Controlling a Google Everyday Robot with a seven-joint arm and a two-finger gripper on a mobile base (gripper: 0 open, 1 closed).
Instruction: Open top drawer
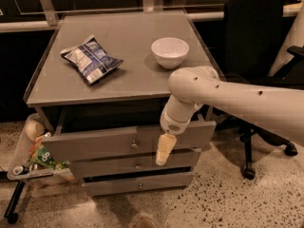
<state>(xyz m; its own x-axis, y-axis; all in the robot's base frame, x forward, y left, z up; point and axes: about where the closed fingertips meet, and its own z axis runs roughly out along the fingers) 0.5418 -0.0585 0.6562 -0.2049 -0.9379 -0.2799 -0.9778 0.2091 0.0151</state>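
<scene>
While the white arm (228,96) is reaching in from the right, the gripper (163,151) is hanging point-down just to the right of the knob (134,145), in front of the drawer face. Whether the gripper is open or closed cannot be told from this view, and it is not holding the knob.

That knob is sitting mid-front on the top drawer (95,147), the widest grey front of the three. The front is standing slightly forward of the grey cabinet (133,32), with a dark gap showing above the knob.

Straight below the knob, the middle drawer (104,166) and then the bottom drawer (114,186) are lying closer in, each with its own small knob.

Above the knob, on the cabinet's top, a white bowl (170,52) is standing up and to the right. A blue-and-white chip bag (91,59) is lying up and to the left of the knob.

Far to the right of the knob, behind the arm, a black office chair (251,32) is standing on the speckled floor (228,198). To the left of the knob, beside the cabinet, some green-printed wrappers (40,156) are lying in a low holder.
</scene>
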